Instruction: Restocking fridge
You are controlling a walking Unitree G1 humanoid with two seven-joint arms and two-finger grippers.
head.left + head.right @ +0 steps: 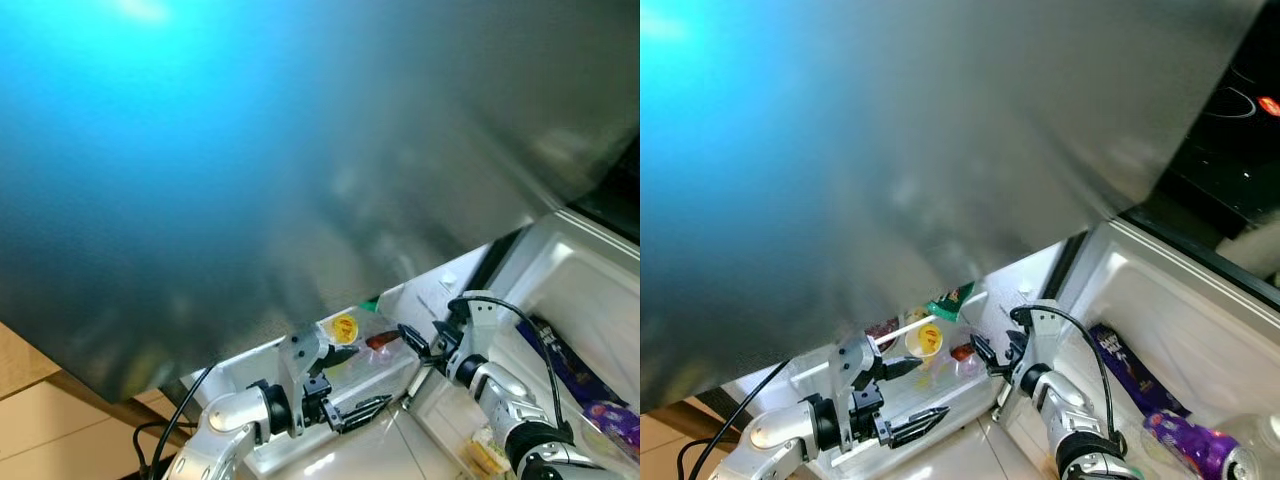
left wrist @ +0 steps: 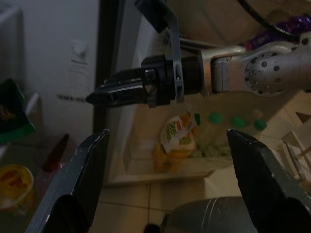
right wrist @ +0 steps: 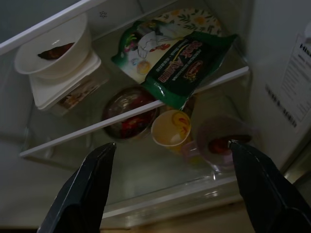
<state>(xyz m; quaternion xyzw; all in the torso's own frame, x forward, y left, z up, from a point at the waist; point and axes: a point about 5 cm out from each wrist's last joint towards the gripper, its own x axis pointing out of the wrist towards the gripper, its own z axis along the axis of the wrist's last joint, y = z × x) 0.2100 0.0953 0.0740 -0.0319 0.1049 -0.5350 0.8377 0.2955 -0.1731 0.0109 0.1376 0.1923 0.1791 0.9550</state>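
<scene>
both pincers [image 3: 170,184] are held wide open and empty; the green snack bag [image 3: 187,65], judged light and crinkly, is best pinched at its overhanging edge.

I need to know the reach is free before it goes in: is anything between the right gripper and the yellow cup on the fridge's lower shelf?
A clear cup with a red item in it stands partly between them. The right gripper is open before the yellow cup. The green packet overhangs the shelf above, and the clear cup stands beside it.
</scene>
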